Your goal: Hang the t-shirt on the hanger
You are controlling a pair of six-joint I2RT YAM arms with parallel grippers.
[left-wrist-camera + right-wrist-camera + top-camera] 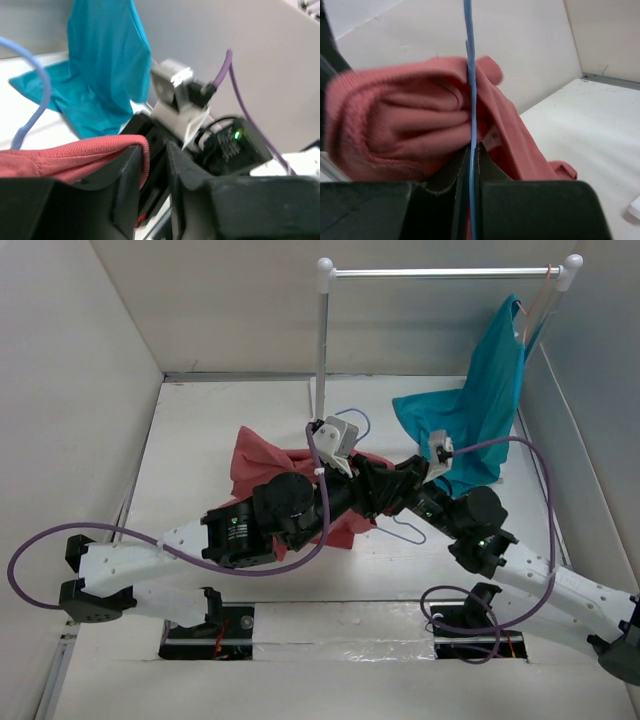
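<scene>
Between pale walls [230, 310], a white table [220, 410] bears a metal rail [440, 273].

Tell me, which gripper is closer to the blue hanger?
Right. The right gripper clamps the hanger; the left gripper is open by the red shirt beside it.

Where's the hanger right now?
The hanger is mid-table in the top view, against the pink t-shirt, its wire pinched in the right claw.

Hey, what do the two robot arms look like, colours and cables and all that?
The left arm and right arm match: white hole-dotted shells, black joints, black fingers. A purple cable loops along each, with a grey camera box at the wrist.
</scene>
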